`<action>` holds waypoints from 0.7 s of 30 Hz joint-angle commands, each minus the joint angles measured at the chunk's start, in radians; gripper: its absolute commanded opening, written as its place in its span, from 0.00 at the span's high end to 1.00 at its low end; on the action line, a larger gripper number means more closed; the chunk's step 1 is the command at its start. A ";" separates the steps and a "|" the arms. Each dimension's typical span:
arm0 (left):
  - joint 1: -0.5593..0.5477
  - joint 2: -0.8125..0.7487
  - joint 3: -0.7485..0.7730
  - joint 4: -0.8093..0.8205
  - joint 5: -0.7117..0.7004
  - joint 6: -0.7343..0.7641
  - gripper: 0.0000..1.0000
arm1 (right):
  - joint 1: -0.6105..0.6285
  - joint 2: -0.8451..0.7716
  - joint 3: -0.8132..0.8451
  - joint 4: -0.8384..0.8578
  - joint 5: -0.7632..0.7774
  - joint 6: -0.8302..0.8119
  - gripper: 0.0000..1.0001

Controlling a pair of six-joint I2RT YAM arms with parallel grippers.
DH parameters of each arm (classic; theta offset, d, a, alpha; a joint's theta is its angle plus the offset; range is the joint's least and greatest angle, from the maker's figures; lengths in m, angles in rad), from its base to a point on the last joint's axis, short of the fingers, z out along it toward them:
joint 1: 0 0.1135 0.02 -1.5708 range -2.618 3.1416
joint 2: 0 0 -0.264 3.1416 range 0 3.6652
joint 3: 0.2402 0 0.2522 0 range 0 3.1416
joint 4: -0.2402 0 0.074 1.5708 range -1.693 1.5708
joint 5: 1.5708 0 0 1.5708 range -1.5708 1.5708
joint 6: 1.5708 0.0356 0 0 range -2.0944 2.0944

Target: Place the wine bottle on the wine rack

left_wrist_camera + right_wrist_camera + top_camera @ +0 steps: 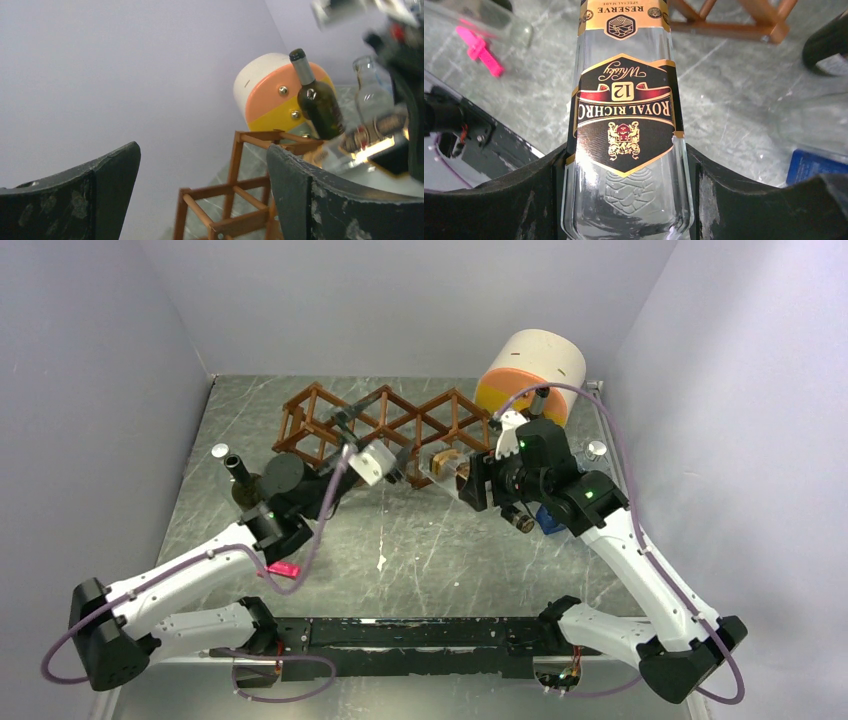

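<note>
The reddish-brown wooden lattice wine rack [385, 420] stands at the back middle of the table. My right gripper [465, 482] is shut on a clear glass bottle [443, 465] with a black and gold label, holding it just off the rack's right front. In the right wrist view the bottle [626, 110] fills the space between the fingers [744, 195], and the rack [736, 20] lies beyond its far end. My left gripper [395, 472] is open and empty at the rack's front. In the left wrist view the rack [235, 200] shows between the spread jaws.
A cream, orange and yellow cylinder [530, 375] lies at the back right, with a dark bottle [317, 102] before it. Another dark bottle [240, 475] stands at the left. A clear bottle [597, 452], a blue object [548, 520] and a pink object [283, 568] are also on the table.
</note>
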 commanded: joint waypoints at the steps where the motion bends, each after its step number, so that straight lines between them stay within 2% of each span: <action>1: 0.045 -0.026 0.185 -0.316 -0.147 -0.336 0.00 | -0.002 -0.027 -0.032 0.101 -0.081 -0.028 1.00; 6: 0.066 -0.004 0.344 -0.593 -0.116 -0.542 0.00 | -0.001 -0.015 -0.087 0.144 -0.119 -0.021 1.00; 12: 0.067 -0.017 0.405 -0.742 -0.069 -0.731 0.00 | 0.002 0.021 -0.141 0.212 -0.101 0.011 1.00; 21: 0.066 -0.049 0.411 -0.929 0.021 -0.770 0.00 | 0.006 0.097 -0.165 0.337 0.056 0.078 1.00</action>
